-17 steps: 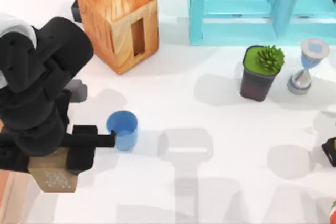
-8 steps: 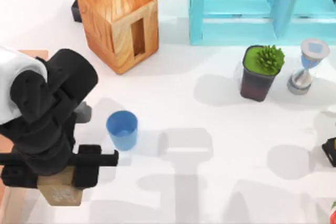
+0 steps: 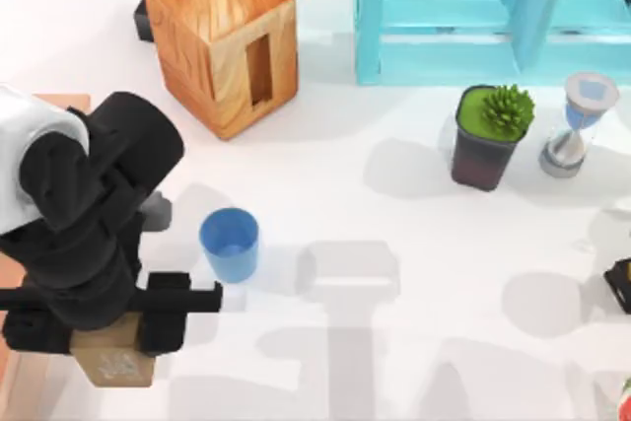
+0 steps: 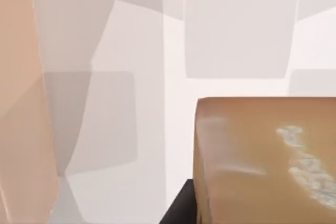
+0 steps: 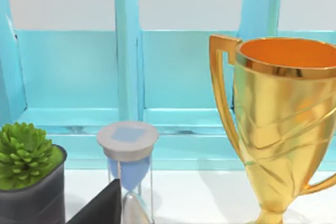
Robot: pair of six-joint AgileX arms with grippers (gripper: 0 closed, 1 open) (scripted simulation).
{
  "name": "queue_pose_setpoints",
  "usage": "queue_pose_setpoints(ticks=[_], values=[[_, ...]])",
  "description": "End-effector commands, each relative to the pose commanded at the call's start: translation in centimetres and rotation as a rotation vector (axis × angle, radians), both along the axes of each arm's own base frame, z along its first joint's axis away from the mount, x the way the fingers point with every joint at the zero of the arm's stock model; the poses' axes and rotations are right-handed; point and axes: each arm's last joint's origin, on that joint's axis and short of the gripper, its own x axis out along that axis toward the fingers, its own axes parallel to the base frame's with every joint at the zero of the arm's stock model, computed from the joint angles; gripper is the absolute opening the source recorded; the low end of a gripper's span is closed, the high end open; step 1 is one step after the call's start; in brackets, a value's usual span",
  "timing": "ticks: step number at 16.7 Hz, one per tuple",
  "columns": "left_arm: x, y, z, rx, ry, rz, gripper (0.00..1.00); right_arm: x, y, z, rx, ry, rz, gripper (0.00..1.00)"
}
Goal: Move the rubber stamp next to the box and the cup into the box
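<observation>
My left gripper (image 3: 110, 340) is shut on the rubber stamp (image 3: 120, 366), a tan block with white markings, near the table's front left. The left wrist view shows the rubber stamp (image 4: 262, 156) close up, with a dark finger (image 4: 178, 214) beside it. The box (image 3: 61, 102) lies at the far left edge, mostly hidden under my left arm, and its pale rim (image 4: 21, 108) runs just beside the stamp. The blue cup (image 3: 229, 244) stands upright on the table, to the right of the left gripper and apart from it. A dark part of my right gripper (image 5: 100, 209) faces the shelf.
A big orange-brown wooden cube (image 3: 225, 41) with a slot stands at the back left. The turquoise shelf (image 3: 493, 12) runs along the back right. A potted plant (image 3: 490, 135) and an hourglass (image 3: 577, 123) stand before it, and a gold trophy (image 5: 283, 129) is close to the right gripper.
My left arm has carried the stamp toward the table's front edge and slightly right, uncovering a corner of the box. Hardly anything moved in the last half second. The cup stayed put.
</observation>
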Motion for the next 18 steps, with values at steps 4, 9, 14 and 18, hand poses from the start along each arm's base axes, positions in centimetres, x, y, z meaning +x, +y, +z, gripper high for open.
queue_pose_setpoints(ticks=[4, 9, 14, 18], values=[[0.0, 0.0, 0.0, 0.0, 0.0, 0.0, 0.68, 0.0, 0.0, 0.0, 0.0, 0.0, 0.0, 1.0], [0.0, 0.0, 0.0, 0.0, 0.0, 0.0, 1.0, 0.0, 0.0, 0.0, 0.0, 0.0, 0.0, 1.0], [0.0, 0.0, 0.0, 0.0, 0.0, 0.0, 1.0, 0.0, 0.0, 0.0, 0.0, 0.0, 0.0, 1.0], [0.0, -0.02, 0.07, 0.0, 0.0, -0.001, 1.0, 0.0, 0.0, 0.0, 0.0, 0.0, 0.0, 1.0]])
